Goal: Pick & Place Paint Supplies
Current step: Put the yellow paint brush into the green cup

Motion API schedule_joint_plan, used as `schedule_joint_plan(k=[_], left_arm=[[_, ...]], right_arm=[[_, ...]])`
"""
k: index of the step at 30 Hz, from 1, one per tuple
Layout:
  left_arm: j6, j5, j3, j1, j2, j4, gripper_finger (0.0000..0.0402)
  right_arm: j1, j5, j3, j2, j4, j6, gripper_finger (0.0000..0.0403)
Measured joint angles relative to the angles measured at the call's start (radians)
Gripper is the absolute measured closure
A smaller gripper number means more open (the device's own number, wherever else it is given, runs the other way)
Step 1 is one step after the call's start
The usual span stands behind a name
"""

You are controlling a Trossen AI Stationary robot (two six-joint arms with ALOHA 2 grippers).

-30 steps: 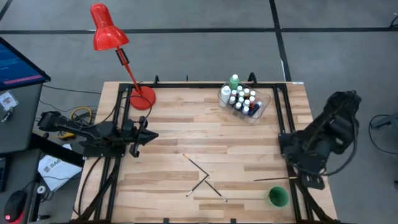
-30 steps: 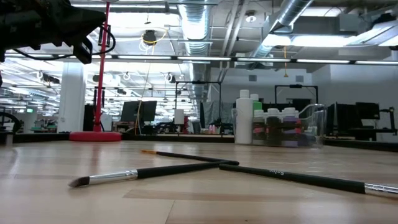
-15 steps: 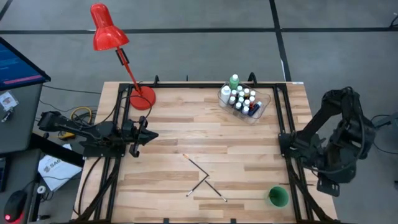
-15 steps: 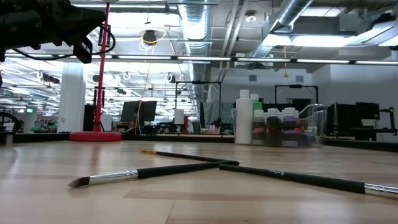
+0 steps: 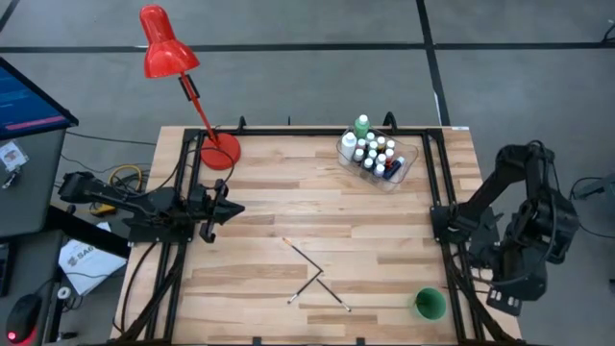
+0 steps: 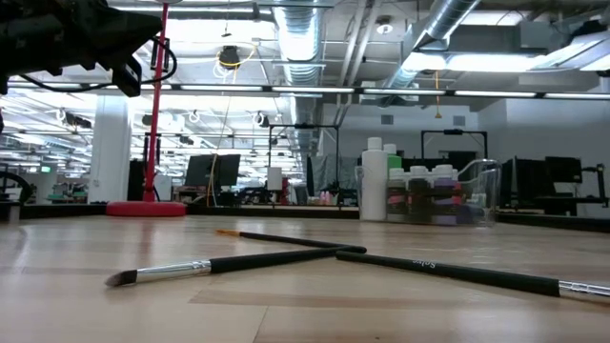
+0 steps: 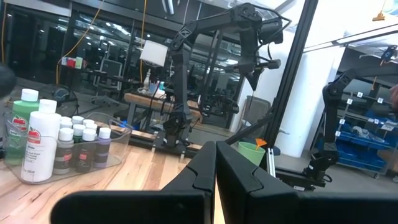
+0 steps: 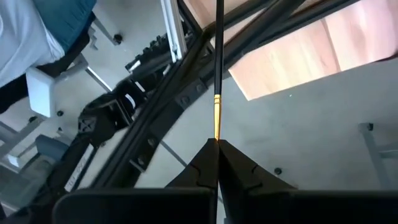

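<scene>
Three paintbrushes (image 5: 317,278) lie crossed on the bare wood of the desk (image 5: 279,183), ahead of the left end effector (image 5: 223,209) and well apart from it. That end effector rests at the desk's left edge with its fingers pressed together on nothing. The low view shows two brushes with bristles in view and a longer dark-handled brush (image 6: 457,273) beside them; small pale lettering on the longer handle cannot be read.

Farther across from the left end effector, at the desk's far side, stands the clear tub (image 5: 407,164) holding the small white-capped paint bottles (image 5: 376,157), a taller white bottle (image 7: 39,146) and a taller green bottle (image 5: 361,126). The white bottle carries a red-and-white label, its wording too small to read.

Off the desk's right edge, the right end effector (image 5: 507,296) is clamped on a fourth paintbrush (image 8: 218,68), gripped at the bristle end, ahead of the gold ferrule, the dark handle pointing away past the frame rails. The green cup (image 5: 430,305) stands just beside this end effector, on the desk's near right corner.

Handling, as judged: each brush is light, stiff and thin, so it may roll or pivot in the fingers; a hold near mid-handle should balance it. Where brushes cross, lifting the uppermost first would avoid dragging the others. The bottles look small, smooth and easily toppled.
</scene>
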Motion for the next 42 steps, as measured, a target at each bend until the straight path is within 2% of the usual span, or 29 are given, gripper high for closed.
schedule_joint_plan(k=[4, 7, 12, 24, 33, 37, 42], left_arm=[[0.000, 0.000, 0.000, 0.000, 0.000, 0.001, 0.0400], [0.000, 0.000, 0.000, 0.000, 0.000, 0.002, 0.0400], [0.000, 0.000, 0.000, 0.000, 0.000, 0.001, 0.0400], [0.000, 0.000, 0.000, 0.000, 0.000, 0.002, 0.0400], [0.000, 0.000, 0.000, 0.000, 0.000, 0.003, 0.0400], [0.000, 0.000, 0.000, 0.000, 0.000, 0.003, 0.0400], [0.000, 0.000, 0.000, 0.000, 0.000, 0.004, 0.0400]], right_arm=[[-0.046, -0.001, 0.000, 0.026, 0.001, -0.006, 0.0403], [-0.085, -0.048, 0.000, 0.050, 0.000, -0.045, 0.0403], [-0.155, -0.165, 0.000, 0.107, 0.000, -0.154, 0.0403], [-0.320, -0.275, 0.000, 0.245, -0.001, -0.445, 0.0403], [-0.385, -0.356, 0.000, 0.340, 0.001, -0.611, 0.0403], [-0.391, -0.383, 0.000, 0.329, 0.001, -0.626, 0.0403], [-0.376, -0.380, 0.000, 0.253, 0.001, -0.514, 0.0403]])
